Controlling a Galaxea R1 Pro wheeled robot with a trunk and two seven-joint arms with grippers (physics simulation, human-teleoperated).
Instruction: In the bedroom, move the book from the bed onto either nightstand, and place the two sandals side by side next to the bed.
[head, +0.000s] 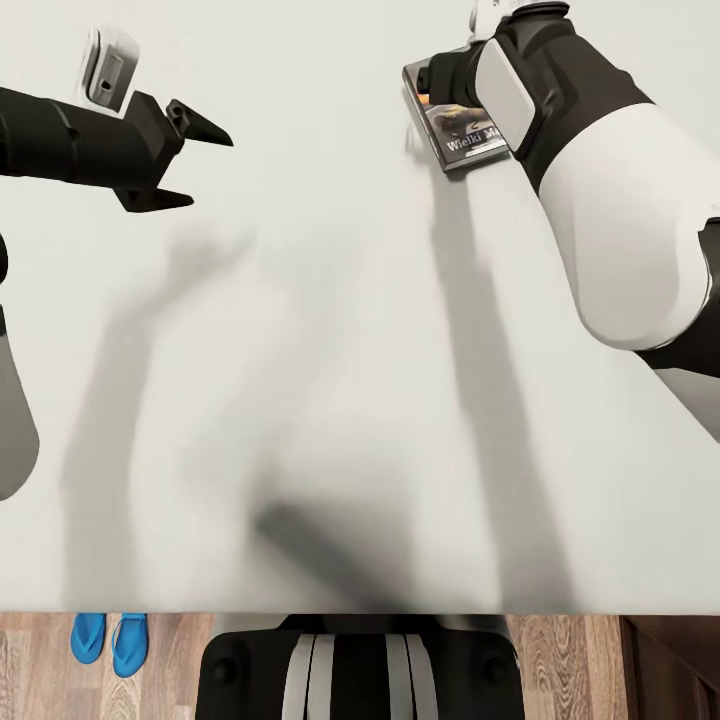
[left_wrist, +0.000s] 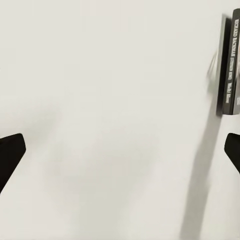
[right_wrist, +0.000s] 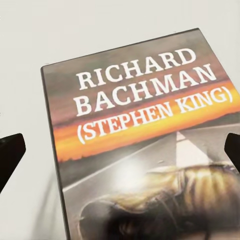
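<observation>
The book (head: 462, 128) lies on the pale mattress of the bed (head: 330, 380), far right of the middle. Its cover reads "RICHARD BACHMAN" over an orange band (right_wrist: 145, 125). My right gripper (right_wrist: 122, 152) hangs open just above it, one black fingertip at each side of the cover, touching nothing. In the head view the right arm (head: 560, 110) covers part of the book. Over the mattress at the far left, my left gripper (head: 208, 168) is open and empty, and its wrist view catches the book (left_wrist: 229, 70) edge-on. The two sandals (head: 110, 640) lie side by side on the floor beside the bed.
Brown plank floor (head: 570, 660) runs along the bed's near edge, with my base (head: 355, 670) against it. A dark brown wooden piece (head: 670, 665) stands at the lower right corner; I cannot tell whether it is the nightstand.
</observation>
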